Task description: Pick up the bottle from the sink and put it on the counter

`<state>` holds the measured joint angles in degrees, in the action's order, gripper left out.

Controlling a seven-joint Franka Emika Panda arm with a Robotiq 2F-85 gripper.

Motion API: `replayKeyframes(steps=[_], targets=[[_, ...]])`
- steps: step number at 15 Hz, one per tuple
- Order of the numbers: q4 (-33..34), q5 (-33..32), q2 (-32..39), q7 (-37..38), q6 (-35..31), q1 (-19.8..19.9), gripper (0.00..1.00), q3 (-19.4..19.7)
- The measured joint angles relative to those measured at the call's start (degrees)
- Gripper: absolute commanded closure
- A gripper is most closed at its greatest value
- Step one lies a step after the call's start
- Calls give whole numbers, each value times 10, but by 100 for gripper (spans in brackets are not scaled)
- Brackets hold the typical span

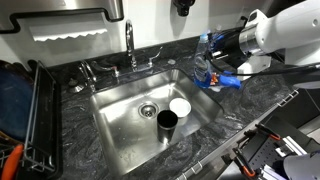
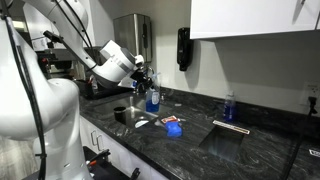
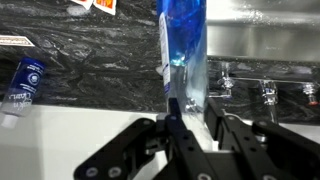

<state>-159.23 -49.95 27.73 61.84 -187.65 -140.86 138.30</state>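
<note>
Fingers (image 3: pixel 176 115) clamped on the bottle (image 3: pixel 185 45), upright above the dark marbled bench (image 1: pixel 70 130) beside the steel sink (image 1: pixel 120 105). White cabinets (image 2: pixel 250 15) overhead.

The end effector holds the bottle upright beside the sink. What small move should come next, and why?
Probably carry the bottle sideways along the counter, away from the sink. The end effector is shut on it, the bottle stands upright, and only one exterior view shows it over the dark stone, outside the sink. Whether its base touches the stone cannot be told.
</note>
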Motion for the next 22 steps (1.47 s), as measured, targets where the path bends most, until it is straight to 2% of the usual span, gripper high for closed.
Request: replayKeyframes(steps=[6,9,13,15,19,22], targets=[[0,-67,-1,-1,19,-2,93,84],[0,-104,-1,-7,15,2,93,111],[0,-141,-1,-18,-7,34,93,111],[0,-154,-2,-31,-25,62,93,107],[2,-157,-14,-74,-64,136,93,85],[17,-139,-30,-113,-82,199,93,48]])
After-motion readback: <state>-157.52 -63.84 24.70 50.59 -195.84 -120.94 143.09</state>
